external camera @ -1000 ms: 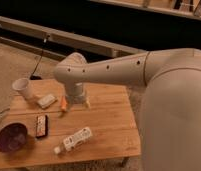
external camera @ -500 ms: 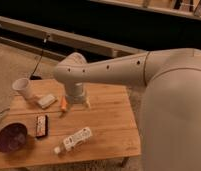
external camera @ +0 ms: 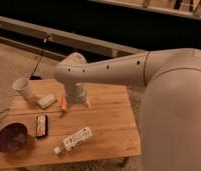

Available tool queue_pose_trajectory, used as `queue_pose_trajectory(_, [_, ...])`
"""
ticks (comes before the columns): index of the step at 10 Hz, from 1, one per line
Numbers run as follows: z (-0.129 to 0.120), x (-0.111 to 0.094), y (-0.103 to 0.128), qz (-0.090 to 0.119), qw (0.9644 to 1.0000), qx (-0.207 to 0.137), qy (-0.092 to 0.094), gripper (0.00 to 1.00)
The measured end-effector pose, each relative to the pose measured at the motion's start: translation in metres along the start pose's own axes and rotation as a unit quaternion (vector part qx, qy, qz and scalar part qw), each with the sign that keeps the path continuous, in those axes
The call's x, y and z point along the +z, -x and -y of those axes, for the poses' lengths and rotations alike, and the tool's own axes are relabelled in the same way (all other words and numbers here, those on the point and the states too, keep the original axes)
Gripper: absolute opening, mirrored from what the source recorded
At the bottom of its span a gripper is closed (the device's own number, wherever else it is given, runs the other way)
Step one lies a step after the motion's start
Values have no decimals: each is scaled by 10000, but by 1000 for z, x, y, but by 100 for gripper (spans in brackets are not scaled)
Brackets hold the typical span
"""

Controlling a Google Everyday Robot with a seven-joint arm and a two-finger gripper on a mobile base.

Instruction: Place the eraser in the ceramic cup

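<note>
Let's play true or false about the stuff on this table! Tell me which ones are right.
The eraser lies on the wooden table. True.
The eraser is inside the ceramic cup. False: it lies on the table, apart from the cup.
The purple bowl stands next to the eraser. False: it stands at the table's near left corner, away from the eraser.
The gripper is holding the eraser. False: the gripper is over the table's far side, away from the eraser.
The ceramic cup is tipped over. False: it stands upright.

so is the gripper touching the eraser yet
Apart. The camera view shows the gripper over the table, with a clear gap between it and the eraser.
</note>
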Motion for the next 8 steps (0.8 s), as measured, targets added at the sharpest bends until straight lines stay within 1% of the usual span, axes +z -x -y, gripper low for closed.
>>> queue_pose_trajectory(6, [0,0,0,0,10000,0,0,65])
queue_pose_trajectory(8, [0,-1,-2,-1,10000,-33,-39,65])
